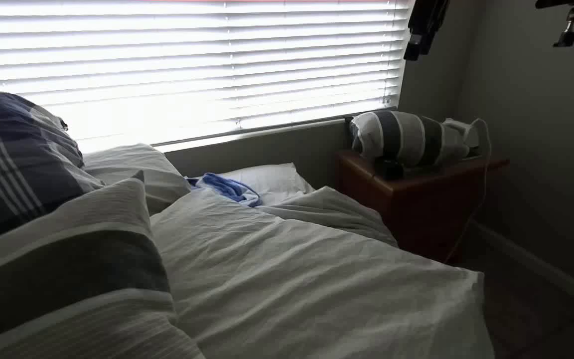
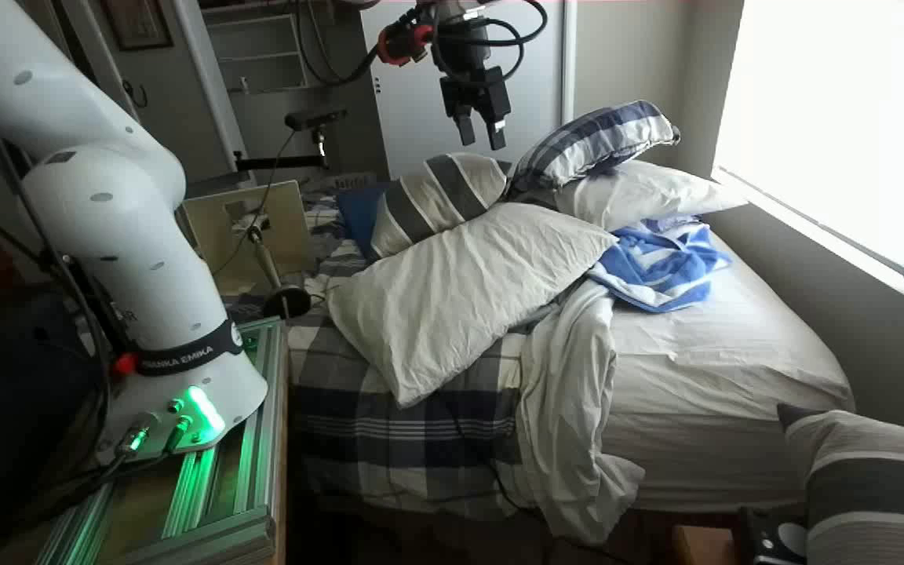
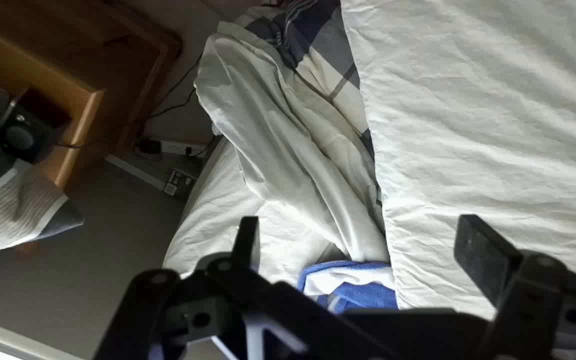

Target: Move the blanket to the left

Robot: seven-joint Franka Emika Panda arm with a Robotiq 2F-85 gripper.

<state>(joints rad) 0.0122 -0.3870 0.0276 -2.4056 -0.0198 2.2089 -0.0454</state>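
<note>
The blanket is the very large pale grey-white cloth (image 1: 317, 284) with rumpled folds that fills the foreground in an exterior view. In an exterior view it (image 2: 460, 306) lies across the middle of the bed and has a pillow-like outline with corners. It also fills the right of the wrist view (image 3: 488, 125). My gripper (image 2: 482, 144) is raised above the bed, apart from the cloth. It also shows at the top of an exterior view (image 1: 413, 52). In the wrist view its fingers (image 3: 360, 225) are wide apart with nothing between them.
A blue-and-white cloth (image 2: 664, 271) lies beside the blanket. A white sheet (image 2: 570, 408) hangs over the bed's edge. A striped pillow (image 2: 444, 196) and dark plaid pillow (image 2: 601, 141) lie behind. A nightstand (image 1: 416, 199) holds a rolled grey-and-white bundle (image 1: 406, 137).
</note>
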